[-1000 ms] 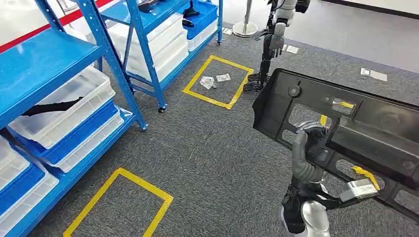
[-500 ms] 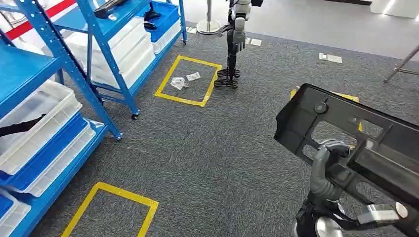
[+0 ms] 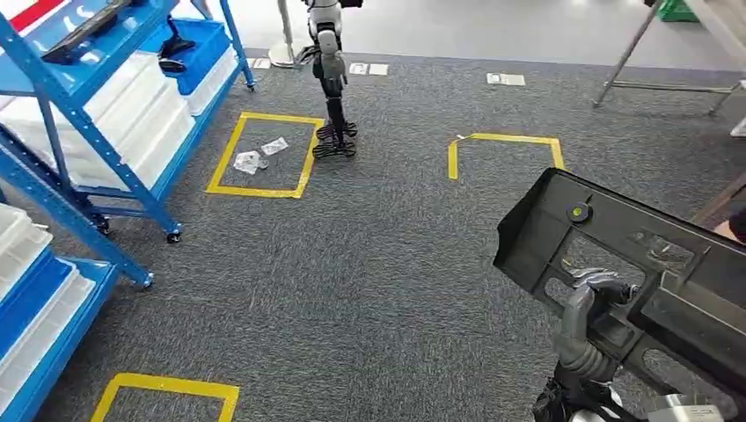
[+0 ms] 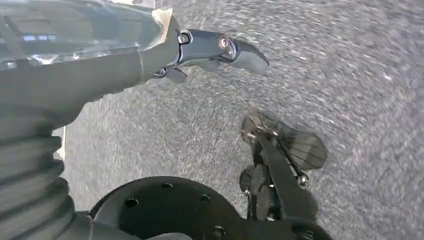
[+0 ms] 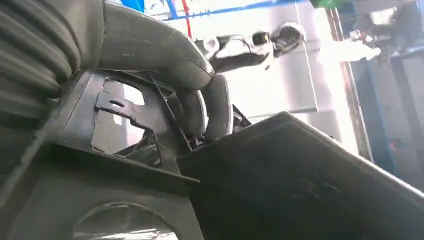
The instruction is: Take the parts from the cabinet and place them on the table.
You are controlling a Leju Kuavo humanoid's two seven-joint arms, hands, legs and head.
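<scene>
The large black moulded plastic panel (image 3: 651,264), the part in question, hangs in the air over the grey carpet (image 3: 378,264), well clear of the blue shelving rack (image 3: 79,132) it would have come from; it tilts with its near corner low. The right hand (image 3: 591,303) holds it from below, its fingers (image 3: 598,280) hooked up through one of the panel's openings and curled over an inner rib. That grip through a cut-out suits a wide, flat part with no handle; the rib gives the fingers an edge to bear on. From the right wrist the same hand (image 5: 200,107) shows its fingers wrapped round the panel's bar, closed firmly on it. The left hand (image 4: 210,50) hangs over the carpet, one dark fingertip stretched out with nothing visible in it; whether the rest is spread or curled I cannot tell.

Relative to the rack, a yellow taped floor square (image 3: 264,154) with small clear bags (image 3: 257,156) lies just beside it, and another robot's leg (image 3: 332,105) stands at that square's far edge; a table leg (image 3: 629,53) shows well apart. By my judgement the part is in transit; the placing is not yet done.
</scene>
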